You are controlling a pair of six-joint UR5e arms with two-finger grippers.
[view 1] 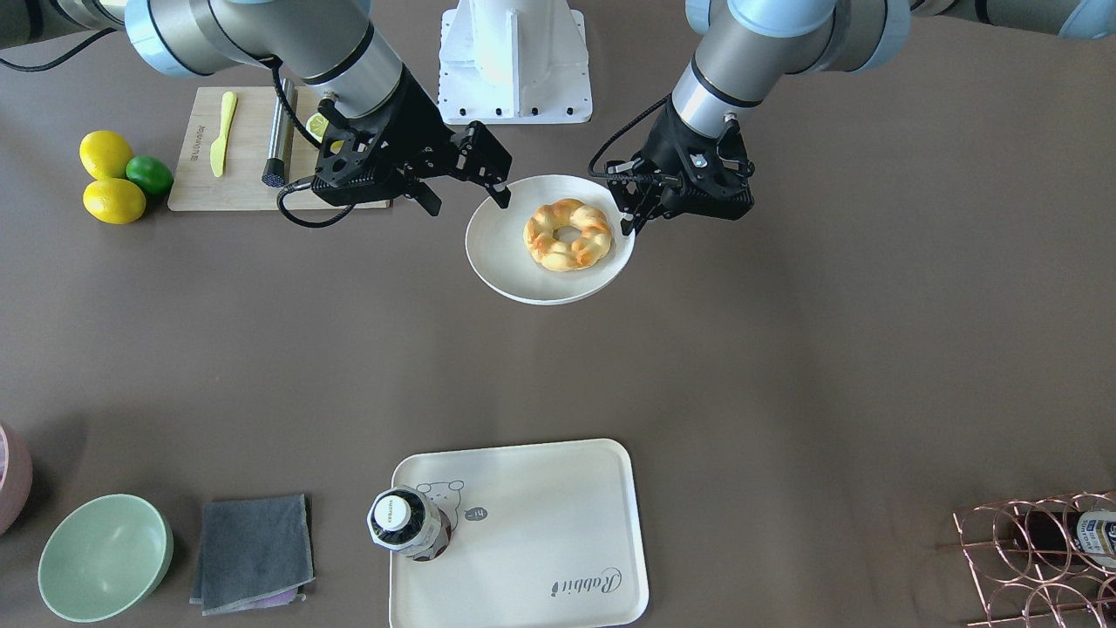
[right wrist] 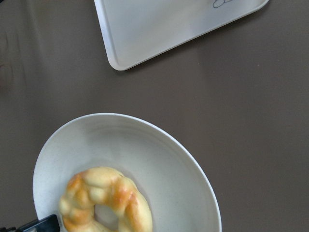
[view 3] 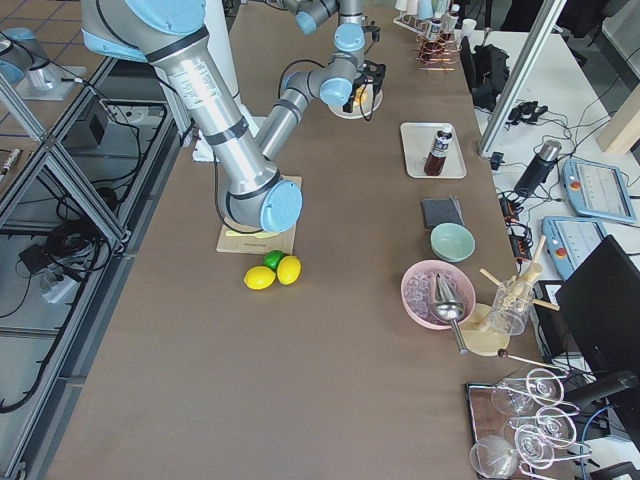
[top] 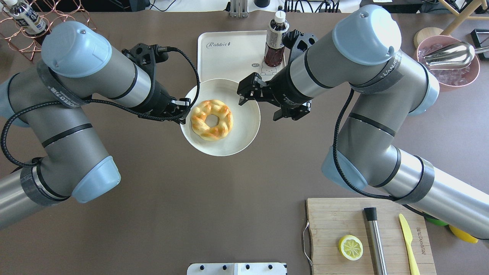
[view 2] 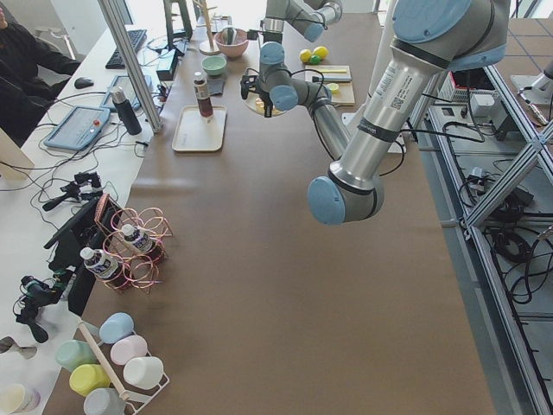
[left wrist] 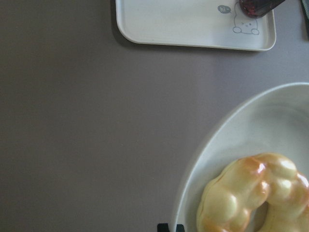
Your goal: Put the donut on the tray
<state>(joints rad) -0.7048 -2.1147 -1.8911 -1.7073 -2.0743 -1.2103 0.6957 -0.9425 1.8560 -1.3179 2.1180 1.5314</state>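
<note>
The donut (view 1: 568, 234) (top: 211, 119) lies on a round white plate (view 1: 501, 253) (top: 244, 130) mid-table. The cream tray (view 1: 540, 523) (top: 233, 53) lies beyond the plate, on the far side from me, with a bottle (view 1: 405, 523) standing on its bear corner. My left gripper (view 1: 625, 225) (top: 185, 113) is shut at the plate's rim and seems to pinch it; its tips show in the left wrist view (left wrist: 170, 227) beside the donut (left wrist: 256, 198). My right gripper (view 1: 466, 202) (top: 259, 108) is open and empty, with one finger over the plate's opposite rim. The right wrist view shows the donut (right wrist: 104, 200) and the tray (right wrist: 159, 29).
A wooden cutting board (top: 336, 217) with a lemon half (top: 350, 247), a knife and a metal rod is near my right side. Whole lemons and a lime (view 1: 151, 174) lie beside it. A green bowl (view 1: 105, 556), a grey cloth (view 1: 253, 549) and a copper wire rack (view 1: 1037, 558) flank the tray.
</note>
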